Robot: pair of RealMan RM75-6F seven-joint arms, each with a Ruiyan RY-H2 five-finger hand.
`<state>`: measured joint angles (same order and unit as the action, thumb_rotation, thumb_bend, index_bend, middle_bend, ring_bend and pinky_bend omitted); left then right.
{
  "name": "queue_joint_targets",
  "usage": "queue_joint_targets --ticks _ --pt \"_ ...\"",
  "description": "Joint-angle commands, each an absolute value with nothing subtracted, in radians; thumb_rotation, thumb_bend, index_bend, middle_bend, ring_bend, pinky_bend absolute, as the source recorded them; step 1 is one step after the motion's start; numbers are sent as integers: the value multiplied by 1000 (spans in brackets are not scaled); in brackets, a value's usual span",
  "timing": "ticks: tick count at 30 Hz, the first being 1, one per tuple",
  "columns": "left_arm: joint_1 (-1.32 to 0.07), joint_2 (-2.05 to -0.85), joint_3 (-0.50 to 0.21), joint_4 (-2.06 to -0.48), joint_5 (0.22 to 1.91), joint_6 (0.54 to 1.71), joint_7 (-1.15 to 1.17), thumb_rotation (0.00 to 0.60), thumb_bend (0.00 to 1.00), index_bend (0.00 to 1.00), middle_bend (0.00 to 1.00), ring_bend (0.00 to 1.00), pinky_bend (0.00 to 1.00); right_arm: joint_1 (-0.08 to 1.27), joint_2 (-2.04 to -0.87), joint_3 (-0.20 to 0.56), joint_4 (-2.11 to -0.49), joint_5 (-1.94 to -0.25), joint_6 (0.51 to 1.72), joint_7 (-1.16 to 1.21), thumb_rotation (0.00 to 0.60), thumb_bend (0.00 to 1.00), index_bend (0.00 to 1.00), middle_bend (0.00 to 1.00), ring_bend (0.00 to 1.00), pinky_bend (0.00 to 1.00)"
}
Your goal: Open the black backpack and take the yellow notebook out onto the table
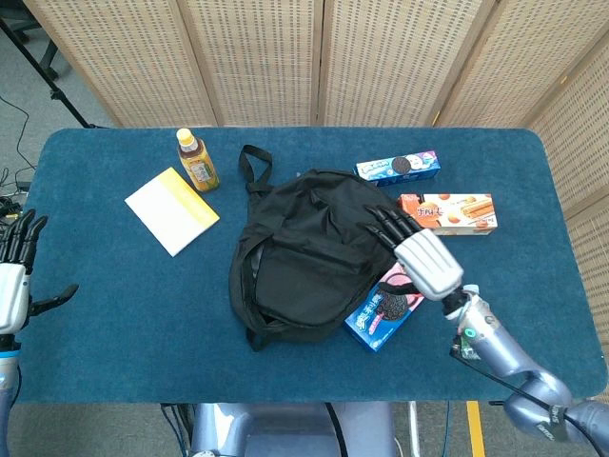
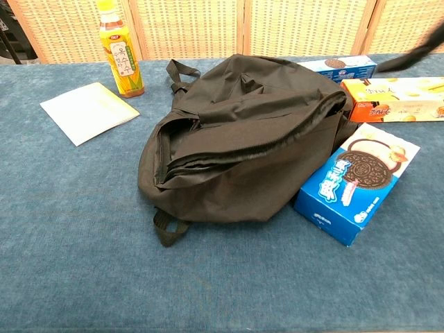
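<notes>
The black backpack (image 1: 309, 252) lies mid-table with its flap fallen flat; in the chest view the backpack (image 2: 243, 149) shows its zipper mouth as a narrow gap along the left side. The yellow notebook (image 1: 171, 210) lies flat on the table left of the bag, and looks pale in the chest view (image 2: 89, 111). My right hand (image 1: 417, 255) hovers over the bag's right edge with fingers stretched out and holds nothing; only a dark fingertip (image 2: 409, 59) enters the chest view. My left hand (image 1: 11, 278) is at the table's far left edge, fingers spread and empty.
A tea bottle (image 1: 197, 160) stands just behind the notebook. Right of the bag are a long blue cookie box (image 1: 398, 167), an orange biscuit box (image 1: 449, 212) and a blue Oreo box (image 1: 379, 314) touching the bag. Folding screens stand behind the table.
</notes>
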<state>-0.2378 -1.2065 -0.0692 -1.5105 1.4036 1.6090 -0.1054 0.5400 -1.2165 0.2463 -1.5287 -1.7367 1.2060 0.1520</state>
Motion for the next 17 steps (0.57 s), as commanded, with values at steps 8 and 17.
queue_joint_targets --ticks 8,17 --pt "-162 -1183 -39 -1464 1368 1581 -161 600 147 0 0 0 125 237 -1242 149 -1172 -1656 1589 231 600 0 112 0 0 58" --pt "-141 -1146 -37 -1512 1355 1550 -68 600 155 0 0 0 57 108 -1267 92 -1218 -1576 1633 260 600 0 112 0 0 49"
